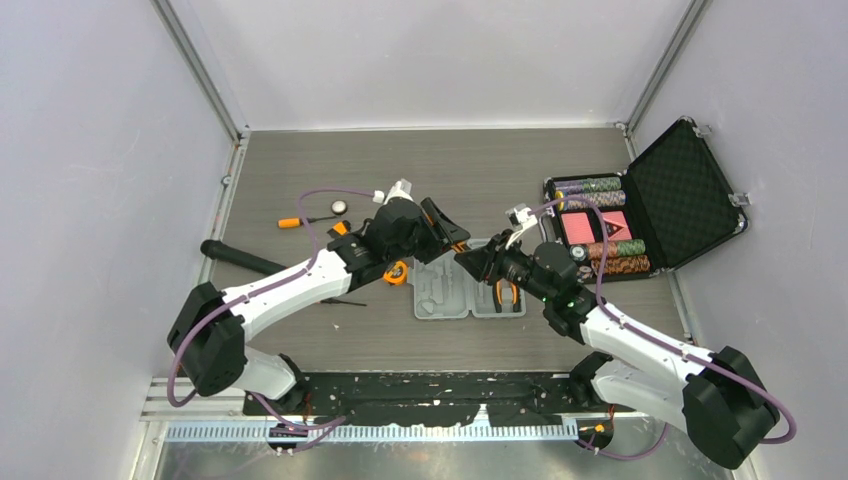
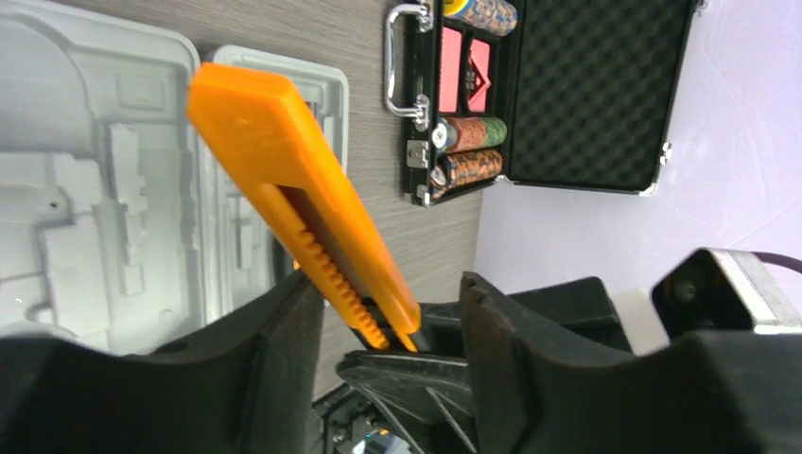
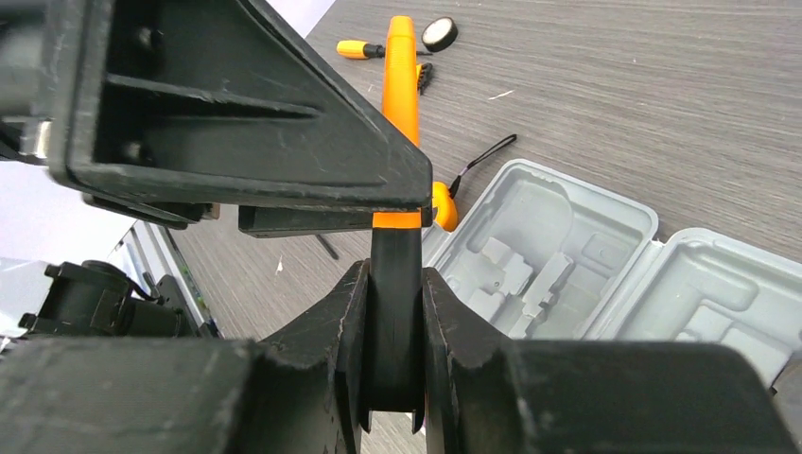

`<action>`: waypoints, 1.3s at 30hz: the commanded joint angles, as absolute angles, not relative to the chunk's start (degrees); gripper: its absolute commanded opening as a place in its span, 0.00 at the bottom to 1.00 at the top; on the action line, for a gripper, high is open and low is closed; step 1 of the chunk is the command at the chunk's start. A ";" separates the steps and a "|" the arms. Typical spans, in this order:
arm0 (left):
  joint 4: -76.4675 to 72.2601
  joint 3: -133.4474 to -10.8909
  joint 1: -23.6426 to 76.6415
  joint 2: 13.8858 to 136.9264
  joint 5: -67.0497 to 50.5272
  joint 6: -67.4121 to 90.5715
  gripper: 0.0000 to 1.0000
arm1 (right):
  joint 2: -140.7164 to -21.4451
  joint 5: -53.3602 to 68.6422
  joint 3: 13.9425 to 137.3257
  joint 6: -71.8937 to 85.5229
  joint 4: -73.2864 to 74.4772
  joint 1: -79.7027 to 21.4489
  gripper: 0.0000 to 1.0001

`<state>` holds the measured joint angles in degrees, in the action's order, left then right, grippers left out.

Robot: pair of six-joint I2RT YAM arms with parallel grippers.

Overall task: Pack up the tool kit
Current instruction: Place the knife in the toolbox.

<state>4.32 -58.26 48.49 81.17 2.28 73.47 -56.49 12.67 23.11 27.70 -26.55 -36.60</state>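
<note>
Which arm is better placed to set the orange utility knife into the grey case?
Left, probably: the right jaws clamp the utility knife by its black end, by the open case; the left jaws straddle it, about to take it over.

Left arm (image 1: 270,290) and right arm (image 1: 640,345): white link shells, black joint housings. The bulkiest black block on each sits at the elbow, away from the black mounting plate (image 1: 430,395).
Purple cable (image 1: 335,191) runs outside each arm, from the plate end out to the wrist.
Small white module (image 1: 400,188) on each wrist, at the end farthest from the plate.
Small green lights (image 1: 568,297) on the right arm's black forearm housing.
Left gripper (image 2: 388,284): thick matt-black moulded fingers (image 2: 284,350); outer face of one (image 3: 236,113) is ribbed, with small recessed screws.
Right gripper (image 3: 394,274): same black plastic, with rounded finger edges.
</note>
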 commanded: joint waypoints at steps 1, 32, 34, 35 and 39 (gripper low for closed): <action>1.27 -60.25 47.99 81.23 1.10 74.76 0.46 | -54.98 11.10 22.97 25.99 -29.53 -37.34 0.05; 45.35 -92.03 47.46 108.86 -1.80 47.93 0.00 | -31.54 -30.58 20.50 27.38 -2.56 -37.24 0.96; 45.76 -93.01 47.84 110.43 -1.48 47.77 0.00 | -31.94 -30.76 20.60 27.22 -2.51 -37.28 0.96; 45.86 -93.42 48.07 111.46 -1.56 47.76 0.00 | -32.14 -30.65 20.67 27.24 -2.56 -37.27 0.97; 46.58 -95.05 48.60 114.45 -1.20 47.55 0.00 | -33.54 -29.93 21.20 27.14 -2.54 -37.27 0.97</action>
<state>45.12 -91.77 48.05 112.62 -1.04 48.90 -32.67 -27.62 20.73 26.94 -1.85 -37.32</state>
